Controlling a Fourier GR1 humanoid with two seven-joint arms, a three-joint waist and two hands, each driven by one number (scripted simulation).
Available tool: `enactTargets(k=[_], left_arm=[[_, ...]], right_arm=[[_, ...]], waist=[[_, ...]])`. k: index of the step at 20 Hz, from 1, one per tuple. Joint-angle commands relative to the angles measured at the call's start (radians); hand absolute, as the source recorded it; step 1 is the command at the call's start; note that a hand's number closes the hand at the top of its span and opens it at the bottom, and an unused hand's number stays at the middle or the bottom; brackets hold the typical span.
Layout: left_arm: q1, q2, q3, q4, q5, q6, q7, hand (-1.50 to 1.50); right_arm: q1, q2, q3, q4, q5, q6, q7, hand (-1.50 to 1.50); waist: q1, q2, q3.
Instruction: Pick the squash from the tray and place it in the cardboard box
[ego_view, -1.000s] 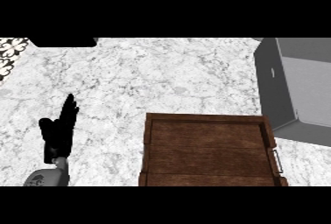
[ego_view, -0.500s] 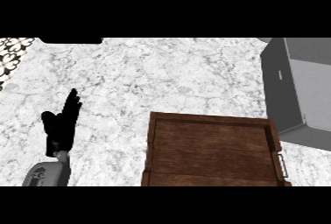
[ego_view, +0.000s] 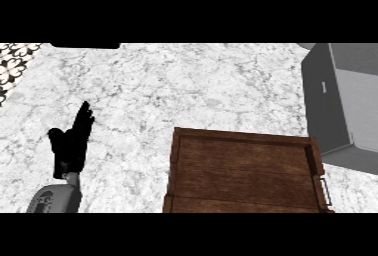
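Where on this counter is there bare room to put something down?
The widest bare marble lies above the wooden tray, between the open left hand and the grey box. A narrower strip runs between that hand and the tray's left wall. It is tight at the right, where tray and box nearly meet.

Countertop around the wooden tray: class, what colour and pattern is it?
The stone countertop is white with grey marbled veining, seen in the head view.

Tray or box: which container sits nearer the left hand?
The brown wooden tray, just right of the open left hand. The grey box stands at the far right edge.
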Motion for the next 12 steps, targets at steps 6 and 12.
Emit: enactTargets(k=[6,12], left_arm=[[-0.048,0.031,0.009,-0.030,0.012,-0.027,0.084,0.00],[-0.049,0.002,0.002,0.010,0.000,-0.013,0.030,0.00]], right_arm=[[-0.273,0.102,0.054,0.516,0.145,-0.072,-0.082,-1.50],[-0.406,0.157,0.001,0.738,0.082,0.012,-0.232,-1.50]], waist=[[0.010,0.003,0.001],[0.016,0.008,0.003]])
